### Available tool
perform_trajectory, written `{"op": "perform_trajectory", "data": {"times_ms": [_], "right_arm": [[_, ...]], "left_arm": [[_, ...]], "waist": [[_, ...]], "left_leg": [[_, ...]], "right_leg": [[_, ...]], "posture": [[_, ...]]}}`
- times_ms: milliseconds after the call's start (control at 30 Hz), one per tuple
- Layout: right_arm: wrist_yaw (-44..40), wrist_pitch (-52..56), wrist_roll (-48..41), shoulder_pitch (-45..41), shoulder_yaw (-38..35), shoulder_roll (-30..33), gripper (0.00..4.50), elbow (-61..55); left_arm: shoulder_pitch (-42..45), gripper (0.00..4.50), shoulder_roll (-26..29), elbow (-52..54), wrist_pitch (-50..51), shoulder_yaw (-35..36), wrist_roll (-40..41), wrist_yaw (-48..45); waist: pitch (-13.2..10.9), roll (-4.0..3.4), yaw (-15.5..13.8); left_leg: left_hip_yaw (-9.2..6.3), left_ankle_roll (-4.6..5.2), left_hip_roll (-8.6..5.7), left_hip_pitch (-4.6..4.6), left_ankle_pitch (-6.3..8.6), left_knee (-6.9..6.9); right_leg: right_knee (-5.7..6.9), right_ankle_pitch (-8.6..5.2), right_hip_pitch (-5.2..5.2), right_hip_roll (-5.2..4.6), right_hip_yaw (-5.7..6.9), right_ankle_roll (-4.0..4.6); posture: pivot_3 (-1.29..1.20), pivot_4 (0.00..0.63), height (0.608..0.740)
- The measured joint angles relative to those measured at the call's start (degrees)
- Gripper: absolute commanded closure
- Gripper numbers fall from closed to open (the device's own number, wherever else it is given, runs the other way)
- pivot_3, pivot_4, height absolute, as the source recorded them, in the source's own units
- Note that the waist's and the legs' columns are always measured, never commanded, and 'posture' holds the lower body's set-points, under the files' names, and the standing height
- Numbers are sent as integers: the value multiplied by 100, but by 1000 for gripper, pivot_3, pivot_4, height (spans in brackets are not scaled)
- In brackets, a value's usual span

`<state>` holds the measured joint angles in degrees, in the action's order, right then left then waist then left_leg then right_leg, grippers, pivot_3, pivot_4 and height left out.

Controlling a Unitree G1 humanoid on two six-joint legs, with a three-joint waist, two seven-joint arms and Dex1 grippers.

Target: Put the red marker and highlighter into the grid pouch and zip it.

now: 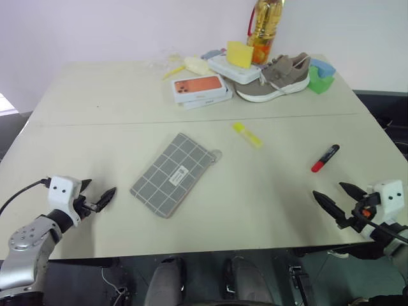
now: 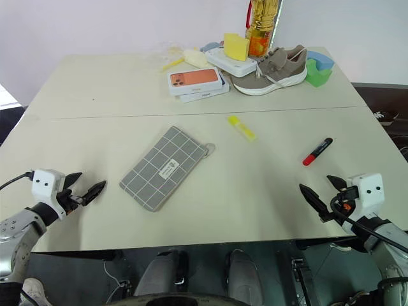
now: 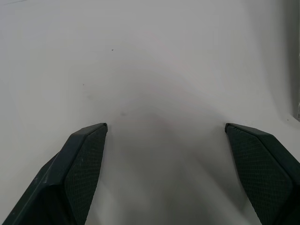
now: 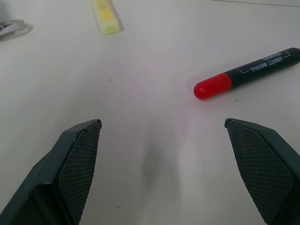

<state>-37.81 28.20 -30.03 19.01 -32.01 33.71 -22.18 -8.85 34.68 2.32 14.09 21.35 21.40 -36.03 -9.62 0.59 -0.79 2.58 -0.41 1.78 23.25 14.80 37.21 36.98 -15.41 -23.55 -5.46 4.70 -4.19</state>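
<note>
Here, lying flat and diagonal near the middle of the table [image 1: 95,95]: grid pouch [image 1: 172,173], zipper ring toward the far right corner. Just beyond that ring, resting on bare tabletop, apart from the pouch: highlighter [image 1: 247,134]. Further right, lying at a slant, red end pointing toward the near edge: red marker [image 1: 325,158]. Hovering low at the near left edge, well clear of the pouch, fingers spread wide and gripping nothing: left gripper [image 1: 97,197]. Hanging at the near right edge, fingers likewise spread and empty, near the marker without touching: right gripper [image 1: 336,199]. Sitting along the far edge: orange phone box [image 1: 200,88], shoe [image 1: 275,79], bottle [image 1: 265,25].
</note>
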Motion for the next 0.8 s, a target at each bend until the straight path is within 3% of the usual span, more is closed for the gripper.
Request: {"op": "perform_trajectory", "data": {"times_ms": [300,533,633,800], "right_arm": [[39,12,44,-149,258,19,101,-89],[355,416,-84,-1248,1270,-44,101,-764],[586,548,71,-1954,2146,-291,948,-816],[1190,786,710,-3116,3402,-902,3511,-367]], "left_arm": [[14,222,-69,-54,-78,18,20,5],[79,222,-263,-132,-293,21,-71,196],[126,0,-487,-113,-394,-14,-96,359],[152,0,-596,-53,-482,-75,-213,420]], "waist": [[0,0,3],[0,2,9],[0,3,8],[2,5,-2]], "left_leg": [[0,0,1,0,0,0],[-1,0,1,-1,0,2],[-2,0,1,1,0,3],[-4,0,-4,3,0,7]], "right_leg": [[1,5,0,2,0,-9],[2,7,0,3,0,-11],[4,7,-1,4,0,-12],[9,8,-1,2,1,-13]], "posture": [[0,150,740],[0,150,740],[0,150,740],[0,150,740]]}}
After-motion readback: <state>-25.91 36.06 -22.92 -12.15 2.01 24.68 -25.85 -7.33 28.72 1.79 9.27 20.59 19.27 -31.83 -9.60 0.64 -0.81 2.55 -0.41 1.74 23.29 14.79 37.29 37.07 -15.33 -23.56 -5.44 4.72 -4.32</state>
